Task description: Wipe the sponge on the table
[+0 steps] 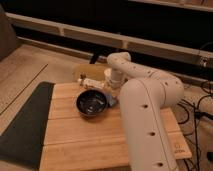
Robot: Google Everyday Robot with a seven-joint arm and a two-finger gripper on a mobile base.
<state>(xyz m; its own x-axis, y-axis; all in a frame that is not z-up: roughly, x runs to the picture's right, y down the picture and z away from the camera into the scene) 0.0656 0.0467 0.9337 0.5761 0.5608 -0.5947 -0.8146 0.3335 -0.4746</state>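
Observation:
My gripper (113, 102) shows as a small blue patch over the table (85, 137), by the right side of a dark bowl (92, 104). My big white arm reaches from the front right over the table's back half and bends down there. My gripper (112, 89) hangs below the wrist, closed on something, most likely the sponge. The sponge itself I cannot clearly make out.
A pale bottle-like object (93, 82) lies behind the bowl near the back edge. A dark mat (25, 125) lies on the floor along the table's left side. A tan flat thing (85, 70) sits beyond the back edge. Cables (200, 107) trail at right.

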